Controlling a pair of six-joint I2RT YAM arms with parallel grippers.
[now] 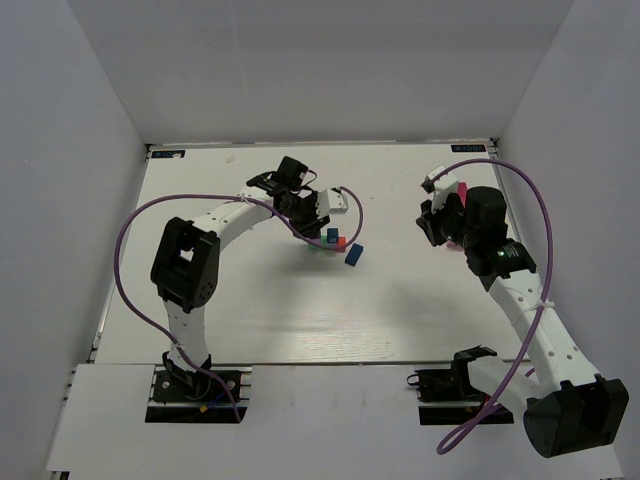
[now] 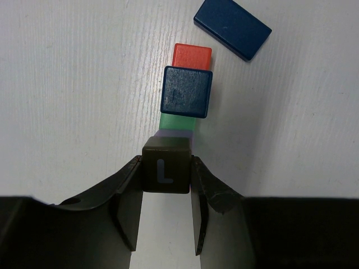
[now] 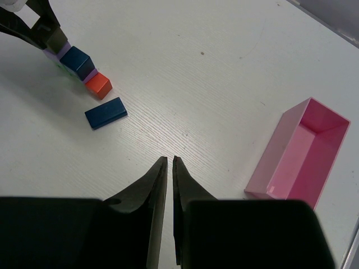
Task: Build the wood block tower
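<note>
Left wrist cam: dark cube (image 2: 166, 167) in the left tool (image 2: 165, 162) is covering nearly all of the lilac block (image 2: 175, 133) and part of the green block (image 2: 176, 121). Blue cube (image 2: 186, 91) is hiding the red block's (image 2: 192, 55) near side. Top edge is clipping the blue brick (image 2: 233, 25). Top cam: right arm (image 1: 490, 240) is masking most of the pink box (image 1: 462, 190). The tower (image 1: 333, 240) is reading small, but its blue, red and green blocks can be told apart.

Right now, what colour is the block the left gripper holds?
Dark olive-grey block; left wrist view.
</note>
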